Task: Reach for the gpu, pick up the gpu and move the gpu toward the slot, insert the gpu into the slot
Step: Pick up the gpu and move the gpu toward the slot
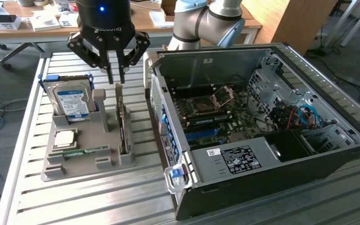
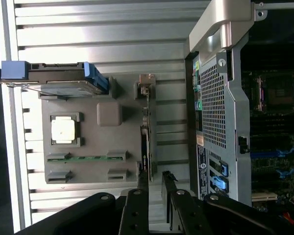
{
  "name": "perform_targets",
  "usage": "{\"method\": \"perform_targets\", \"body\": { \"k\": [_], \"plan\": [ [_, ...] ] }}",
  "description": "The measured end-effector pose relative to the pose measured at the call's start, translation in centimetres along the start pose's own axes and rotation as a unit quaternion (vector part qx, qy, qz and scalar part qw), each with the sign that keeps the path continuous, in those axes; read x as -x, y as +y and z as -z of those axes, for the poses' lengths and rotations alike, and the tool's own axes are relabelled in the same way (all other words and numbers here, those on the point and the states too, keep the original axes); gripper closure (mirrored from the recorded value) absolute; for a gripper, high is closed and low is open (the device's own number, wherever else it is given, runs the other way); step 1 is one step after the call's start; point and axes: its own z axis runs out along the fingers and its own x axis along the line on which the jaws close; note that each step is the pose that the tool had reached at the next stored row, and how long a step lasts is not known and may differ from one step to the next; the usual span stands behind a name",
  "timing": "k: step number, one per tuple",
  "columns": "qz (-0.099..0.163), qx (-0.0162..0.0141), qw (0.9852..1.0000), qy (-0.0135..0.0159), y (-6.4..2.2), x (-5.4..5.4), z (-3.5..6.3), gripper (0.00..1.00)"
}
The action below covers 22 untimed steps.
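On the exterior view's left, a grey holder (image 1: 80, 161) sits on the slatted metal desk (image 1: 73, 201). It carries a hard drive (image 1: 72, 102) standing upright, a processor chip (image 1: 65, 138) lying flat and a narrow memory stick (image 1: 83, 151) set in a groove.

Just beside these, toward the exterior view's right, the gpu (image 1: 122, 124) stands on its long edge in the holder's channel, with its top edge free. The claw (image 1: 116, 80) hangs directly above the middle to near part of that edge. Its fingers are parted by a narrow gap and carry nothing; they are near the card but apart from it.

The card looks light, thin and stiff, but fragile. Its faces are studded with small components, and the contact edge is down in the channel. The bare upper board edge, pinched across its thickness, looks the safest hold. A grip there could let the card swing, so it should be firm and near the middle.

Farther right the open computer case (image 1: 330, 154) lies on its side, with the motherboard (image 1: 217, 112) and its blue expansion slots (image 1: 200, 135) exposed.
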Motion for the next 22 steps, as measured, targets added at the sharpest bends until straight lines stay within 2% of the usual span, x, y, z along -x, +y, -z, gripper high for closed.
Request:
{"method": "perform_targets", "body": {
  "k": [1,2,4,5,6,12,22],
  "plan": [
    [0.0,0.0,1.0,0.0,0.0,0.0,0.0,0.71],
    [0.0,0.0,1.0,0.0,0.0,0.0,0.0,0.71],
    [0.0,0.0,1.0,0.0,0.0,0.0,0.0,0.59],
    [0.0,0.0,1.0,0.0,0.0,0.0,0.0,0.59],
    [0.0,0.0,1.0,0.0,0.0,0.0,0.0,0.53],
    [0.0,0.0,1.0,0.0,-0.01,0.0,-0.22,0.53],
    [0.0,0.0,1.0,0.0,-0.09,0.0,-1.99,0.53]
  ]
}}
